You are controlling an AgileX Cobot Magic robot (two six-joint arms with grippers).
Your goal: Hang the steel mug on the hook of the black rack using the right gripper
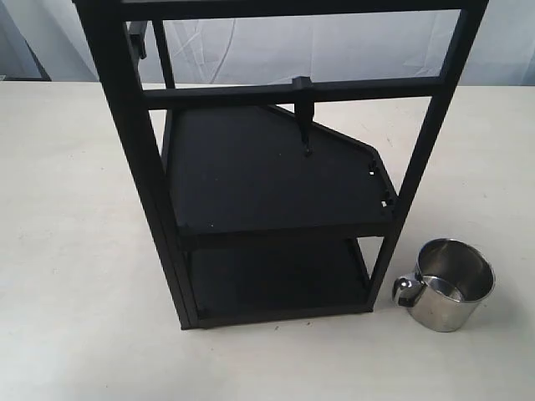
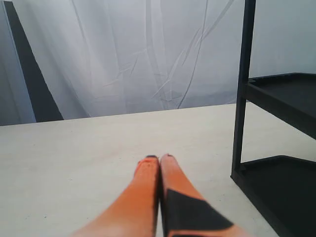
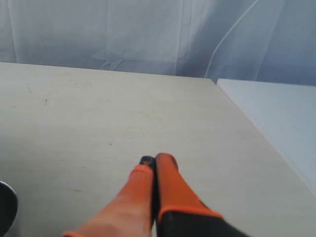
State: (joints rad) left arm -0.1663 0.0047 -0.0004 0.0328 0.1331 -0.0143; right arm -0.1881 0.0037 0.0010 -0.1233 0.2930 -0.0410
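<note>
The steel mug (image 1: 449, 284) stands upright on the table just right of the black rack (image 1: 267, 167), its loop handle turned toward the rack's front right post. The hook (image 1: 304, 117) hangs from the rack's upper crossbar, above the top shelf. A dark curved sliver at the right wrist view's edge may be the mug (image 3: 6, 207). My right gripper (image 3: 155, 159) hovers shut over bare table with nothing between its orange fingers. My left gripper (image 2: 158, 158) is also shut and empty, with a post and two shelves of the rack (image 2: 276, 148) beside it. Neither gripper shows in the exterior view.
The pale table (image 1: 67, 251) stretches around the rack. A white draped backdrop (image 2: 148, 54) hangs behind. In the right wrist view the table's edge (image 3: 256, 133) runs diagonally, with a light floor beyond.
</note>
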